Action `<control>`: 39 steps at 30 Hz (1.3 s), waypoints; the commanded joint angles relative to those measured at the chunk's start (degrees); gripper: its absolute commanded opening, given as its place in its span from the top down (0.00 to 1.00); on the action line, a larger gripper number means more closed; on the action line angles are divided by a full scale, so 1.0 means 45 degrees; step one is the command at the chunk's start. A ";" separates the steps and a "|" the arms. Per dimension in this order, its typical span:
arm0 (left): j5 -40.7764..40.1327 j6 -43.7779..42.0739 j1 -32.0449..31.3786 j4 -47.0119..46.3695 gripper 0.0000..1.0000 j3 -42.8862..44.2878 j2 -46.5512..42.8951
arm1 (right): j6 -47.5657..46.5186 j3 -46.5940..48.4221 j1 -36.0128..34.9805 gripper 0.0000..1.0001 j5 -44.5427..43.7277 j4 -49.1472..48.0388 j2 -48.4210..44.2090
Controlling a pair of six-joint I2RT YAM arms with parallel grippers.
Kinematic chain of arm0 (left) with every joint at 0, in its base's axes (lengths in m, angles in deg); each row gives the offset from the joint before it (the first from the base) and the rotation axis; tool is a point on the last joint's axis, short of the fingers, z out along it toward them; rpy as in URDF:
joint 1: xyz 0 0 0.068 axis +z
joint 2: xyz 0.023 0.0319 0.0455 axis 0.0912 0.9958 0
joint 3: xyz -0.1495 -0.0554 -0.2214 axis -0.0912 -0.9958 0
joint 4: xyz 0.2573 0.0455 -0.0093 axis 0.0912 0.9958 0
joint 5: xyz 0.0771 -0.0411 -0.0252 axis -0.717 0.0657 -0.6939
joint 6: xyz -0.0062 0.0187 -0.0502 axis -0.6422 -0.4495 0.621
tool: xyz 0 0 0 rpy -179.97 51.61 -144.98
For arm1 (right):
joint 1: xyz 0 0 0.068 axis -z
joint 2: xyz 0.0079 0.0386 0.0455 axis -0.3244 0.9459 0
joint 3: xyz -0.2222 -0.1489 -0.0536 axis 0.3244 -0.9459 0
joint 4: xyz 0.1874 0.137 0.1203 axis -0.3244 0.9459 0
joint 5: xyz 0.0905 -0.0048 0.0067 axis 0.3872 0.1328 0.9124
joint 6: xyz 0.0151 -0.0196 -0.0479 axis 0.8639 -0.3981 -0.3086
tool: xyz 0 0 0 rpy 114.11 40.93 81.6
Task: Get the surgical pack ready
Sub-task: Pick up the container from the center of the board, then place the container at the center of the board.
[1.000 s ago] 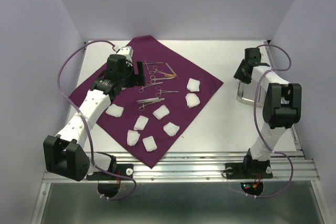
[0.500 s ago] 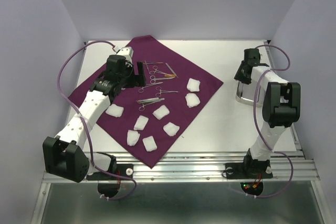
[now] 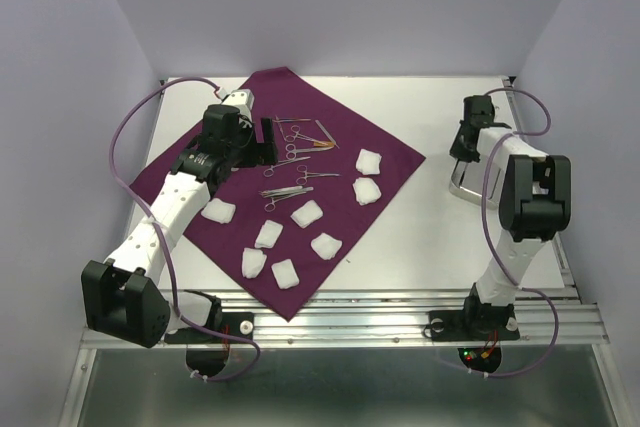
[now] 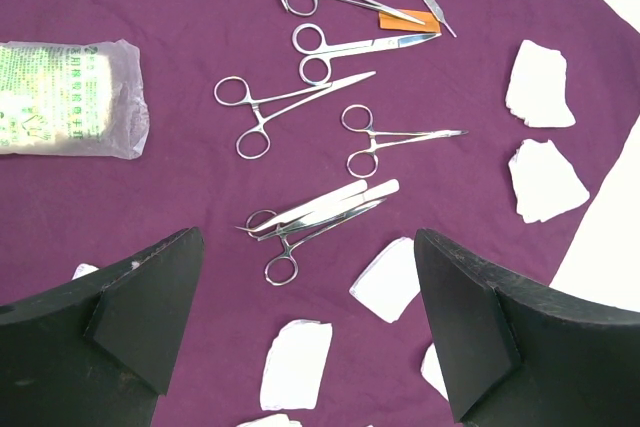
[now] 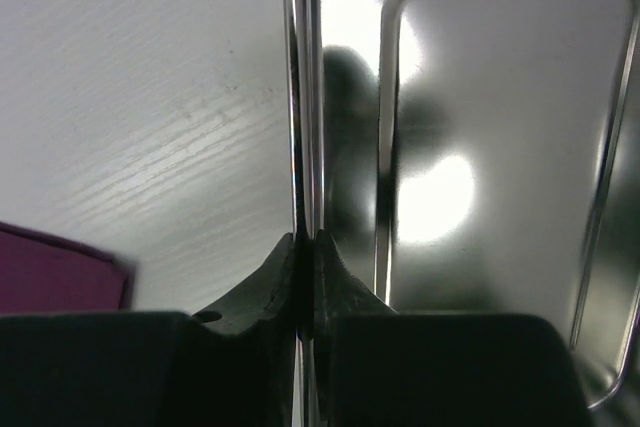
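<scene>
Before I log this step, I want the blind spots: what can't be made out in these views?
- Top view: the right arm hides part of the steel tray.
- Left wrist view: the packet print is too blurred to read; the open left gripper covers parts of the nearest gauze pads.

steel tray [image 5: 500, 147], gauze pads [image 3: 307, 213], instruments [image 4: 340, 199], wrapped packet [image 4: 65, 97].
</scene>
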 commanded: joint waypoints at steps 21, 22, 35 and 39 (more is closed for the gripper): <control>-0.0863 0.0618 0.0045 -0.0526 0.01 0.0024 -0.0264 | -0.0214 0.0336 -0.4907 0.99 -0.0436 -0.0109 -0.0928; -0.0844 0.0637 0.0045 -0.0526 0.01 0.0043 -0.0264 | -0.0194 0.0317 -0.5061 0.99 -0.0456 -0.0109 -0.0870; -0.0162 0.1067 0.0045 -0.0604 0.01 0.0472 0.0243 | 0.0119 0.0824 -0.5864 0.99 -0.0592 -0.0051 -0.0167; -0.0083 0.1047 0.0045 -0.0507 0.01 0.0531 0.0381 | 0.0080 0.0903 -0.5981 0.98 -0.0573 -0.0011 -0.0088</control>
